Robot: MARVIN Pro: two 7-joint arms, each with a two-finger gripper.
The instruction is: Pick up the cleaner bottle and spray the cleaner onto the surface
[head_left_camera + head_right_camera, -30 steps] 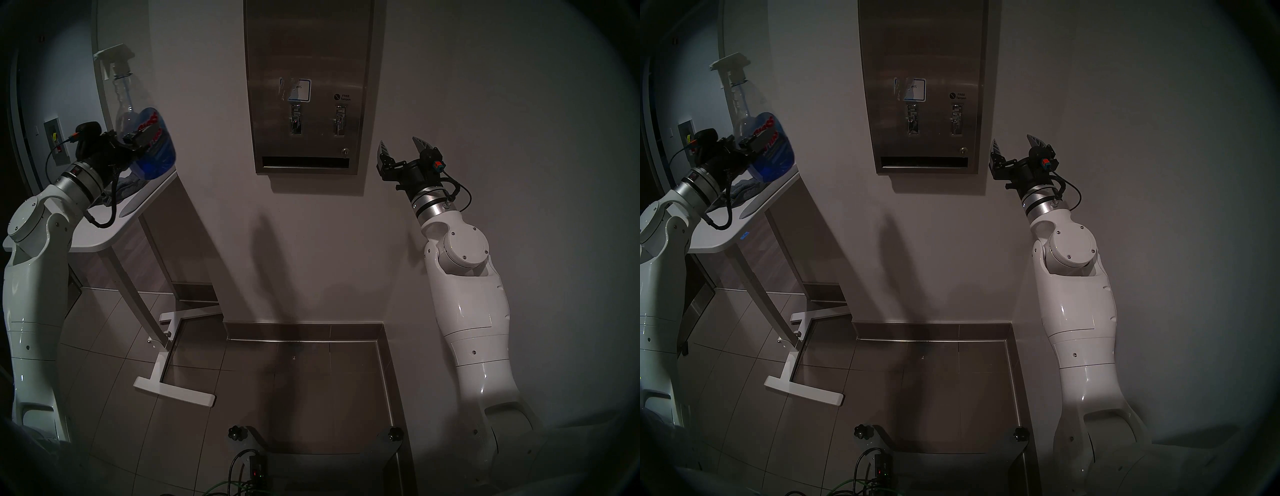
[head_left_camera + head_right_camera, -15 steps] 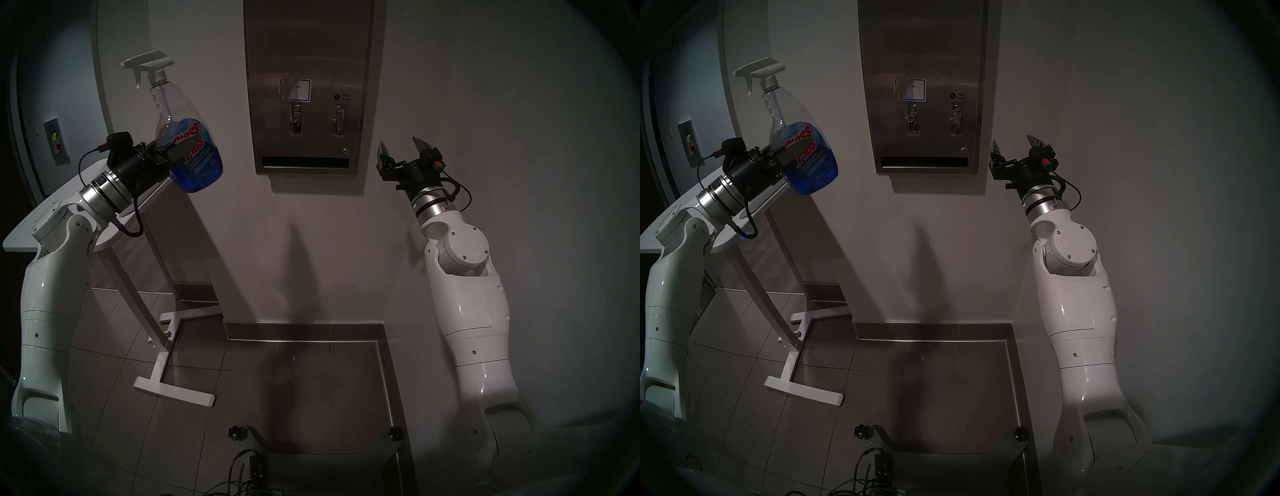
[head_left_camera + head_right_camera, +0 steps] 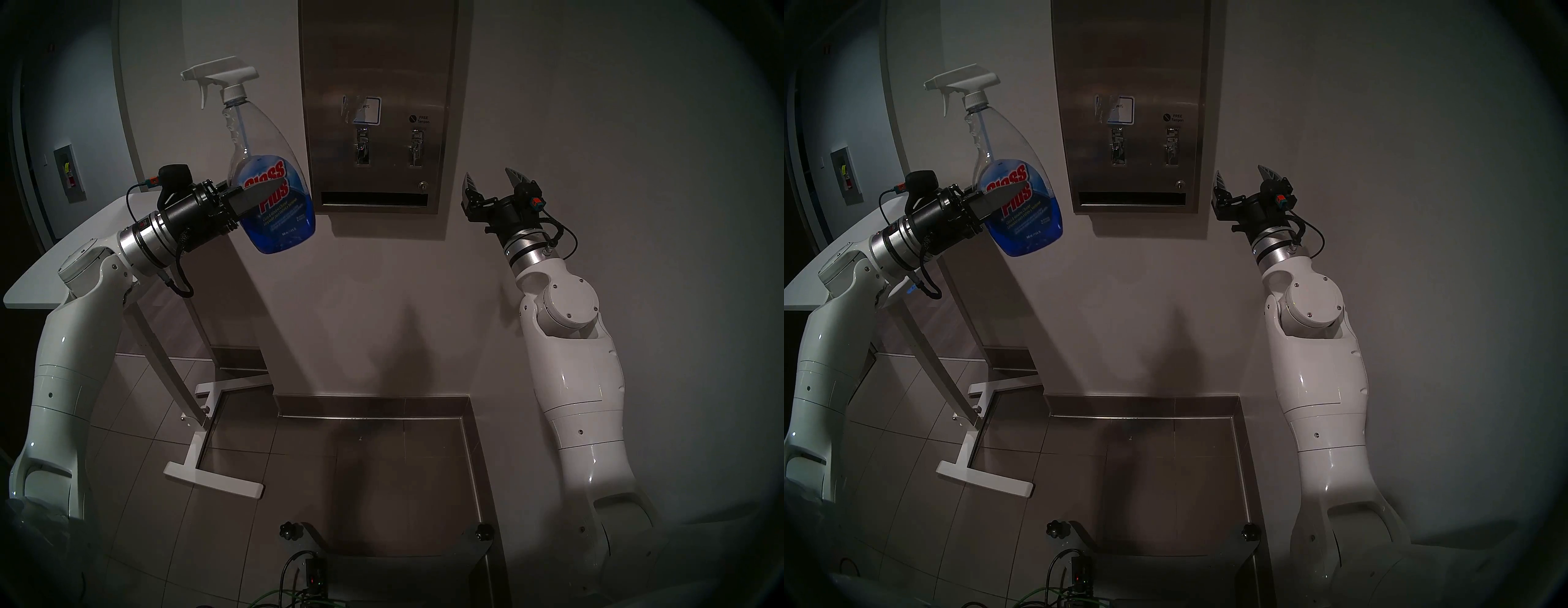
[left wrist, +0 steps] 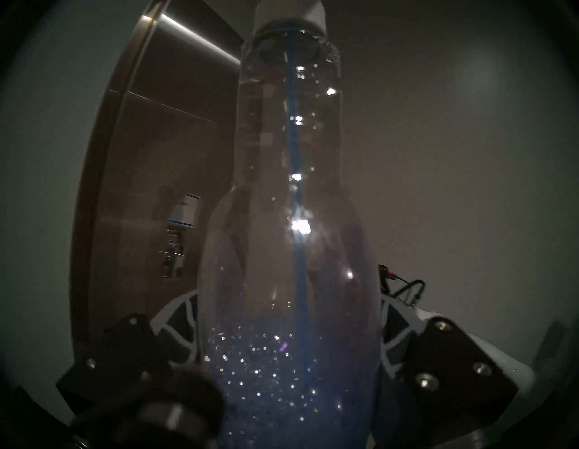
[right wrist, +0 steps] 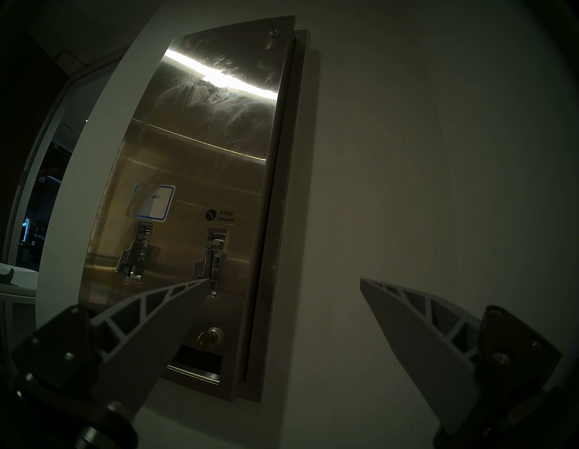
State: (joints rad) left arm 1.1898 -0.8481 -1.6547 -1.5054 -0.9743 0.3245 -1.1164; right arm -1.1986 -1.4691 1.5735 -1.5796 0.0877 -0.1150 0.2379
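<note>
Your left gripper (image 3: 271, 199) pinches the cleaner bottle (image 3: 271, 178) across its labelled belly, upright, left of the steel dispenser panel (image 3: 377, 63); your right gripper (image 3: 492, 180) waits spread and empty. Expect smooth, squeezable, bottom-heavy plastic, best gripped low. Only the right wrist view shows smears high on the panel.

Blue cleaner bottle (image 3: 278, 199) (red lettering)

Wide-spread right end effector (image 5: 283, 283) faces the steel dispenser panel (image 5: 200, 163).
</note>
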